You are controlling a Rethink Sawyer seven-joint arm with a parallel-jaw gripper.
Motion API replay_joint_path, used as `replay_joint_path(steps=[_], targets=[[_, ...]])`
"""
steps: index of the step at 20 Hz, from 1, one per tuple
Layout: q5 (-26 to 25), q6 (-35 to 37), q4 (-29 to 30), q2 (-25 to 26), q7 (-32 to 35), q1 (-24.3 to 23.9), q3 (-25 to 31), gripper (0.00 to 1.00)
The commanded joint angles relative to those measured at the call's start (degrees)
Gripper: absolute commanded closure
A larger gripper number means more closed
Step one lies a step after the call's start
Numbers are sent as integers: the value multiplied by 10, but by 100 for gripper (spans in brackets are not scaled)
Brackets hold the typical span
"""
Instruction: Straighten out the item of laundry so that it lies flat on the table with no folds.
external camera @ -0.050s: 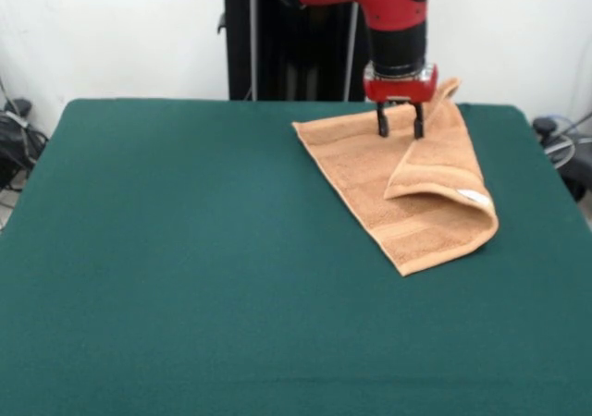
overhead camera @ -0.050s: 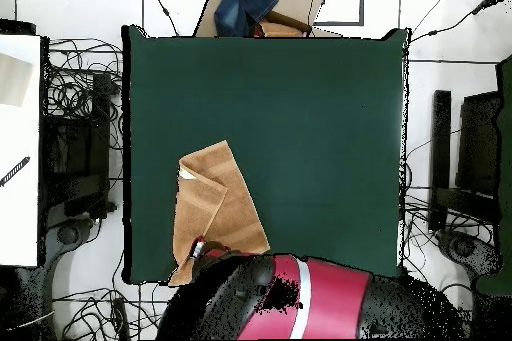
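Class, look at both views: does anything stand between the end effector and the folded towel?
Nothing visible does. The end effector, open, hangs directly over the towel near the table's far edge, with its fingertips down at the cloth.

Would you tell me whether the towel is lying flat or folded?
Folded: one side of the towel is flipped over onto itself, white label showing.

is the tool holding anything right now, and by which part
No. The open tool stands on the towel near its far edge, no cloth visibly pinched.
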Motion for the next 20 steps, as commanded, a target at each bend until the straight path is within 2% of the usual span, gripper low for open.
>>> replay_joint_path(steps=[1, 6, 13, 20], targets=[[5, 34, -66, 2, 68, -9, 36, 0], [-17, 62, -63, 3, 58, -61, 91, 0], [-8, 51, -25, -33, 86, -64, 154, 0], [-23, 72, -4, -43, 72, -109, 204, 0]])
